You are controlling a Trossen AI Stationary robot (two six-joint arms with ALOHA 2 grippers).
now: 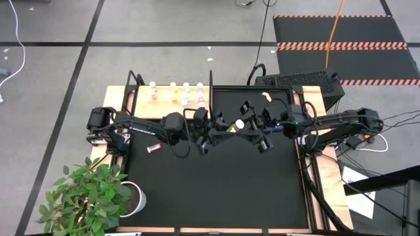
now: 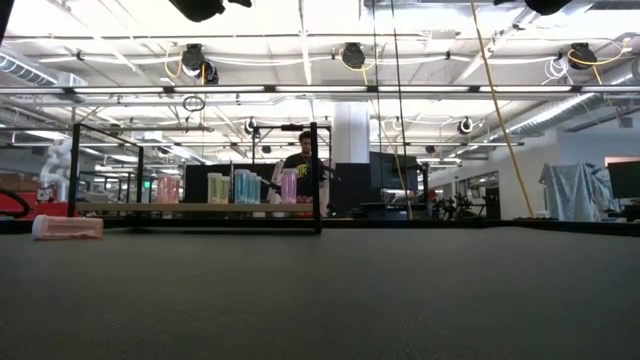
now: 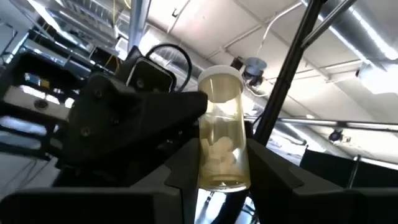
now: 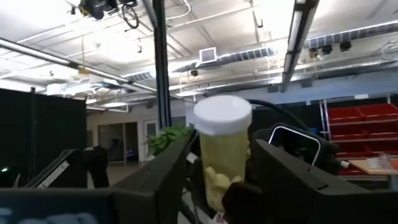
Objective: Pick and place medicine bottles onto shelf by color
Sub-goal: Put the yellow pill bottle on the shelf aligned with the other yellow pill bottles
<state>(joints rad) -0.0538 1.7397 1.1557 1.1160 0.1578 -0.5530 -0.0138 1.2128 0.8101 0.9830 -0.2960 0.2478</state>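
A yellow-olive medicine bottle [image 1: 233, 127] with a white cap is lifted above the middle of the black mat, between both grippers. My left gripper [image 1: 216, 129] meets it from the table's left and my right gripper [image 1: 249, 126] from the right. In the left wrist view the bottle [image 3: 222, 143] stands between the left fingers; in the right wrist view the bottle [image 4: 224, 149] stands between the right fingers. A pink bottle [image 1: 153, 149] lies on its side on the mat [image 2: 67, 228]. Several bottles [image 1: 186, 95] stand on the pale shelf [image 1: 172, 99]. My left gripper pinches the yellow bottle's base end [image 3: 224, 177] between its two fingers, coming level from the table's left. The bottle is lifted clear, with its cap pointing away toward the other gripper. My right gripper has the bottle's cap end [image 4: 222, 134] between its two fingers, coming level from the table's right. The bottle's lower part is hidden behind the other gripper.
A black metal frame [image 1: 211, 92] rises at the shelf's right edge near the mat's far side. A small yellow object [image 1: 266, 97] is on my right arm. A potted plant [image 1: 92, 196] stands at the near left corner. A person [image 2: 303, 165] stands in the room beyond.
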